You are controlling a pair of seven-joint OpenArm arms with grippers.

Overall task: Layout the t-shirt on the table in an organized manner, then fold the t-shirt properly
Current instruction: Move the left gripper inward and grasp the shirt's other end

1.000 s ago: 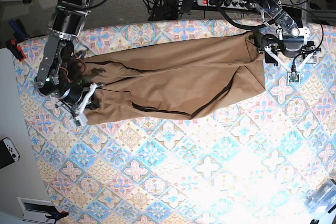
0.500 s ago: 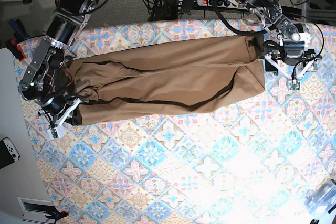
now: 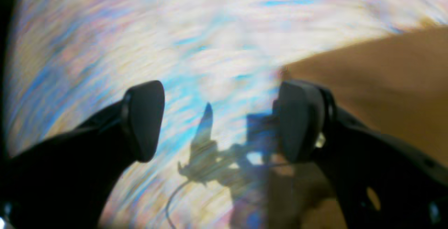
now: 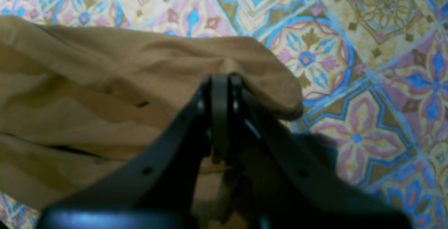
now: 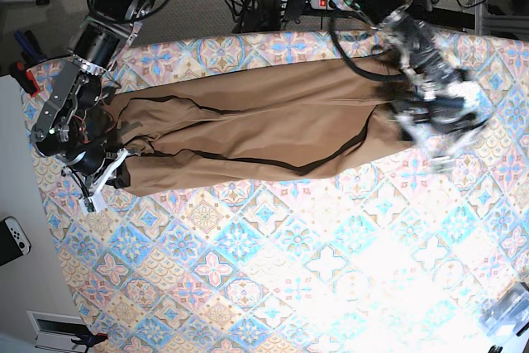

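Observation:
The tan-brown t-shirt (image 5: pixel 264 121) lies stretched in a long band across the far part of the patterned table (image 5: pixel 289 262). My right gripper (image 5: pixel 104 179), at the left of the base view, is shut on the shirt's left end; the right wrist view shows its closed jaws (image 4: pixel 220 82) pinching a fold of the fabric (image 4: pixel 105 82) above the table (image 4: pixel 350 47). My left gripper (image 5: pixel 438 138) is motion-blurred by the shirt's right end. In the left wrist view it is open and empty (image 3: pixel 222 120), with the shirt (image 3: pixel 385 82) beside its right finger.
A white game controller (image 5: pixel 12 237) lies on the white surface at the left. A power strip and cables (image 5: pixel 331 2) sit behind the table. A clear plastic item (image 5: pixel 506 310) is at the bottom right corner.
My left gripper has swung down and slightly left, still moving. My right gripper has pulled the left end further left, then held nearly still.

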